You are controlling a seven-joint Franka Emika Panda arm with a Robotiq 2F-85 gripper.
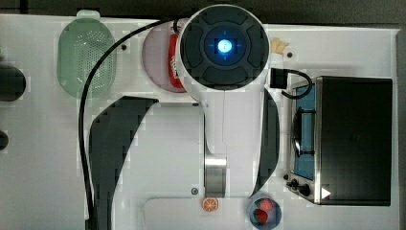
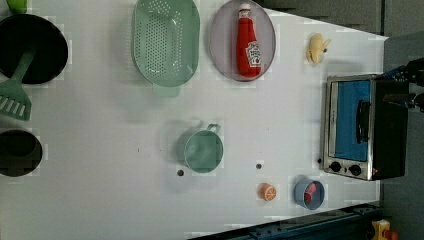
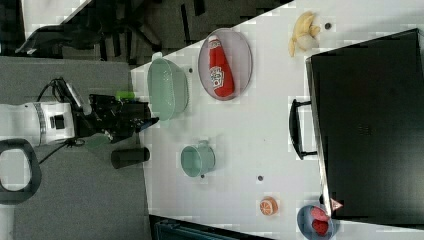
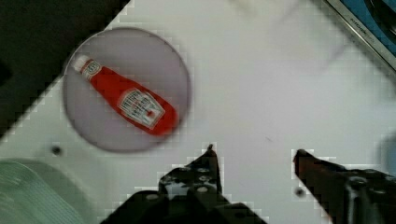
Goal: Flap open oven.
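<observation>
fingers (image 4: 211, 161): spread apart | holding nothing | above white table (image 4: 261, 84)

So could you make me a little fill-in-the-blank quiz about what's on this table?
1. The ketchup bottle lies on a round ____.
2. The oven door is ____.
3. The gripper fingers stand ____, holding nothing.
4. The small blue bowl near the oven holds ____ fruit pieces.

Missing words: plate; shut; open; red
</observation>
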